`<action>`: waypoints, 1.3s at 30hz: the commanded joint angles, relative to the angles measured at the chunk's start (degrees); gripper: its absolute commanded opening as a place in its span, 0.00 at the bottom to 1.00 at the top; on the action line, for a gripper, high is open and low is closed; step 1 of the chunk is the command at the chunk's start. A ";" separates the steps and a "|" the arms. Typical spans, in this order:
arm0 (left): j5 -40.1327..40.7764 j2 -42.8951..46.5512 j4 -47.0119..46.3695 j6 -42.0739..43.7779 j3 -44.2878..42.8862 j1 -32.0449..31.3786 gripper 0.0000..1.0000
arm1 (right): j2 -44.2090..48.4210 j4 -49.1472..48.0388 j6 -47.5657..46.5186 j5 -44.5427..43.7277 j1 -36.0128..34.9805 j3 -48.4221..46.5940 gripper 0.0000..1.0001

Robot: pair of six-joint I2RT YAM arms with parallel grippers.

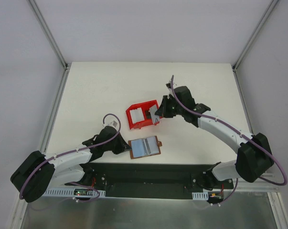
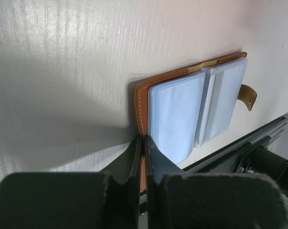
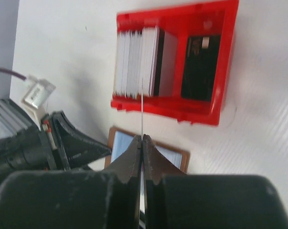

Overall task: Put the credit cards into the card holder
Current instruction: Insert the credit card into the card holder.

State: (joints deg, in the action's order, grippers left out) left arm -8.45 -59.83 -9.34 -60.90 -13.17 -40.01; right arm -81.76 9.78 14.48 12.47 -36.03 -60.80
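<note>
My right fingers [image 3: 134,155] pinch one credit card [image 3: 142,112] edge-on over the red bin [image 3: 220,71]. My left fingers [image 2: 155,160] clamp the open card holder [image 1: 144,148] by its left edge on the bench [image 1: 96,95]. The holder lies just nearward of the bin, so I'd carry the card that way.

My left gripper [image 2: 144,150] covers the near edge of the card holder [image 2: 191,105] where it pinches it. The credit card [image 3: 142,112] in my right gripper [image 3: 142,143] shows edge-on only, face hidden, in my right wrist view, and the stacked cards [image 3: 134,62] in the red bin [image 3: 223,67] blur together, uncountable.
</note>
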 commanded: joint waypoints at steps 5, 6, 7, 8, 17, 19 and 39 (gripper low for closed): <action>4.31 0.85 2.05 2.02 -1.95 0.90 0.00 | 13.89 -9.52 10.21 5.46 -2.20 16.83 0.01; 4.66 1.21 2.05 1.84 -1.86 0.90 0.00 | 14.86 -9.52 10.48 5.98 -2.64 17.98 0.00; 5.19 1.65 2.05 1.49 -1.69 0.90 0.00 | 15.39 -11.00 10.48 6.25 -2.99 18.95 0.00; 5.46 1.82 1.96 1.14 -1.34 0.90 0.00 | 15.66 -11.01 10.57 6.43 -3.51 19.74 0.00; 3.53 0.59 1.17 0.53 -0.02 0.90 0.00 | 13.47 -18.48 16.54 4.94 -9.31 25.46 0.00; 3.44 1.12 0.38 0.00 0.95 0.90 0.00 | 12.24 -19.18 16.98 3.53 -10.81 25.29 0.00; 2.56 0.95 0.20 -0.62 1.13 0.90 0.00 | -0.15 -37.54 27.53 0.80 -14.33 33.02 0.00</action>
State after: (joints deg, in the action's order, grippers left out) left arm -5.76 -58.92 -9.21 -61.10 -12.95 -39.64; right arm -79.53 -19.46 39.70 12.71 -50.04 -28.16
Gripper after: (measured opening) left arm 0.007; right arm 0.009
